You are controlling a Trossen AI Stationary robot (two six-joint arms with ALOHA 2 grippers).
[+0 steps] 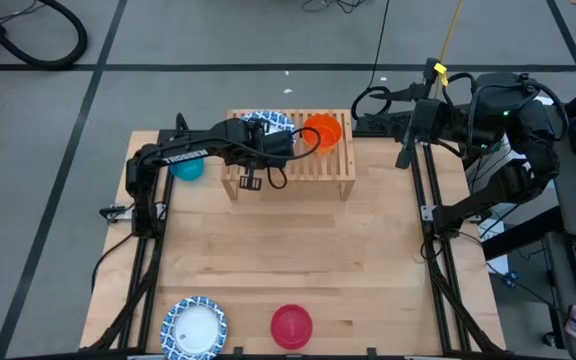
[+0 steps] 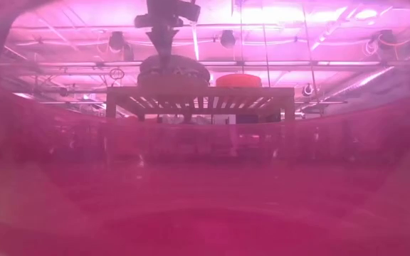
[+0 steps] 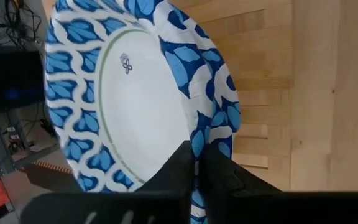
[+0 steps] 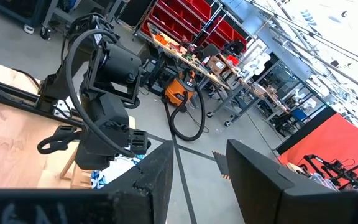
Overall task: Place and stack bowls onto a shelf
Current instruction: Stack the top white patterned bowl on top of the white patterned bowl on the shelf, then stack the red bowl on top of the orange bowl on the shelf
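A blue-patterned bowl (image 1: 266, 123) with a white centre (image 3: 135, 106) sits on the far left of the wooden shelf (image 1: 313, 172). A second patterned rim (image 3: 227, 118) shows just under it. An orange bowl (image 1: 322, 131) stands beside it on the slats. My left gripper (image 3: 199, 155) is above the shelf and shut on the patterned bowl. My right gripper (image 4: 197, 180) is open, held high past the table's far right corner (image 1: 405, 155), and touches nothing. On the table are a teal bowl (image 1: 186, 167), a red bowl (image 1: 291, 326) and another patterned bowl (image 1: 194, 328). My left gripper pinches the patterned bowl's rim (image 3: 197, 138) between its two fingers (image 3: 180, 169), one on the inner side and one on the outer. The fingers slant down at it from above. In the low view the bowl (image 2: 173, 71) rests on the shelf's top.
The teal bowl lies on the table just left of the shelf. The red bowl and the second patterned bowl lie at the near edge, and the red one fills most of the low view. Bare tabletop (image 1: 298, 250) lies between the shelf and them.
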